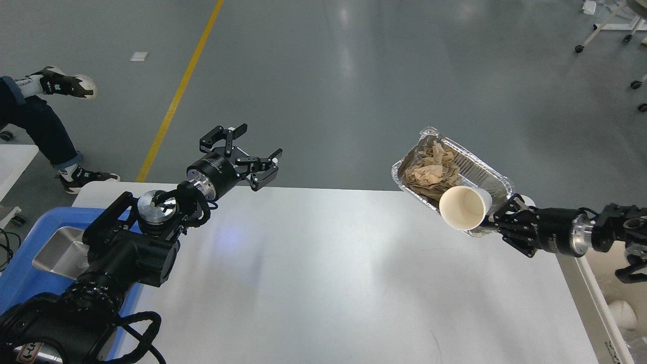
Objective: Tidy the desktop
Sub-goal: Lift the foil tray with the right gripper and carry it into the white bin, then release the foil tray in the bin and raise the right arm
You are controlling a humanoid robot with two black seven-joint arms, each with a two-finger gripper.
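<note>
The desktop [313,283] is a large white tabletop filling the lower middle of the head view. My right gripper [498,222] is shut on the near rim of a foil tray [480,169] and holds it tilted in the air above the desktop's far right corner. The tray holds crumpled brown paper [429,172] and a white paper cup [462,207] lying on its side with its mouth toward me. My left gripper [255,151] is open and empty, above the desktop's far left edge.
A blue plastic tray [25,253] with a metal dish [58,250] sits at the left. A cream bin [614,298] stands beyond the desktop's right edge. A person's legs [35,121] are at the far left on the grey floor.
</note>
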